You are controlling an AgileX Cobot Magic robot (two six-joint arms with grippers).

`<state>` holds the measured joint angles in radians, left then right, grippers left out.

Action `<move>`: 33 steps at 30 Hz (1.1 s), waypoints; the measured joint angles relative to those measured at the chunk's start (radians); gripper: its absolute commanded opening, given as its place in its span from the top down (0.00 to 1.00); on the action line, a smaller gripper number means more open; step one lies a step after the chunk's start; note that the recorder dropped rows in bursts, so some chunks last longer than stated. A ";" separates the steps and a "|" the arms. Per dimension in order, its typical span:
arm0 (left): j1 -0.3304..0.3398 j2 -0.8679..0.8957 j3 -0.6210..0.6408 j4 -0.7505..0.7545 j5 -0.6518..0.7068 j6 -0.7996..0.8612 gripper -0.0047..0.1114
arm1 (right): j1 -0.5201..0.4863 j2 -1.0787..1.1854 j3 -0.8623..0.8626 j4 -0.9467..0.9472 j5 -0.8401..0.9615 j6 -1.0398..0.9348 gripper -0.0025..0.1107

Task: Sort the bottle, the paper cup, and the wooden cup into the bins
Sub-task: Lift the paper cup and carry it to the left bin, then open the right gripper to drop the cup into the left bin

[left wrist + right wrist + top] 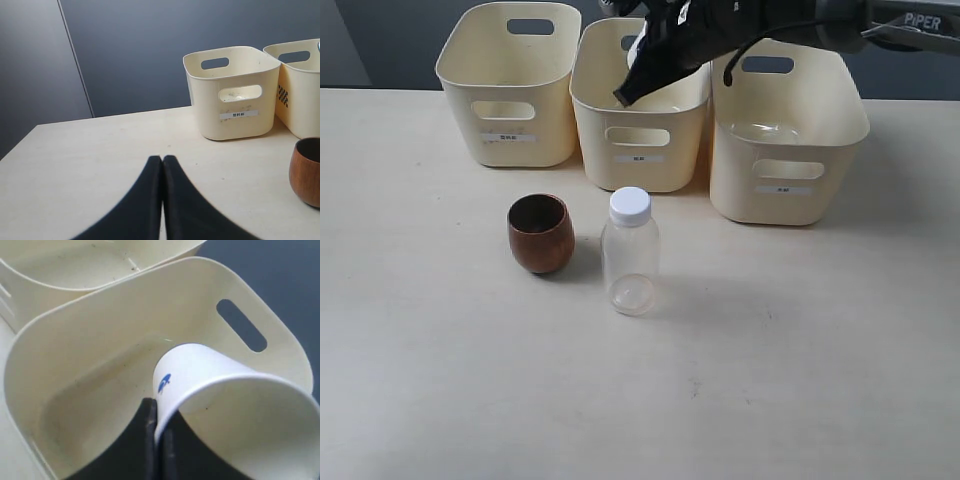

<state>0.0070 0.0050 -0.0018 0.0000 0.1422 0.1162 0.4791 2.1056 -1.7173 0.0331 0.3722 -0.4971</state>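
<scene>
My right gripper (624, 96) hangs over the middle bin (595, 125), shut on the rim of the white paper cup (215, 385). The cup is tilted, with its base pointing into that bin (100, 340). In the exterior view only a sliver of the paper cup (636, 50) shows behind the arm. The dark brown wooden cup (540, 233) stands upright on the table in front of the bins, and the clear bottle (630, 255) with a white cap stands just right of it. My left gripper (162, 159) is shut and empty, well above the table, left of the wooden cup (306, 172).
Three cream bins stand in a row at the back: left bin (510, 130), middle, and right bin (740, 190). The left wrist view shows the left bin (232, 92) and the edge of the middle bin (300, 85). A dark wall rises behind the table.
</scene>
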 measured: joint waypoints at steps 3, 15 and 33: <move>0.000 0.000 0.000 0.000 0.000 0.000 0.96 | 0.001 0.015 -0.026 0.000 0.058 -0.019 0.98; 0.000 0.000 0.000 0.000 0.000 0.000 0.96 | 0.002 0.074 -0.127 -0.002 0.256 -0.062 0.98; 0.000 0.000 0.000 0.000 0.000 0.000 0.96 | 0.002 0.087 -0.157 0.002 0.315 -0.086 0.98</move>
<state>0.0070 0.0050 -0.0018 0.0000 0.1422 0.1162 0.4815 2.1924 -1.8739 0.0355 0.6875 -0.5831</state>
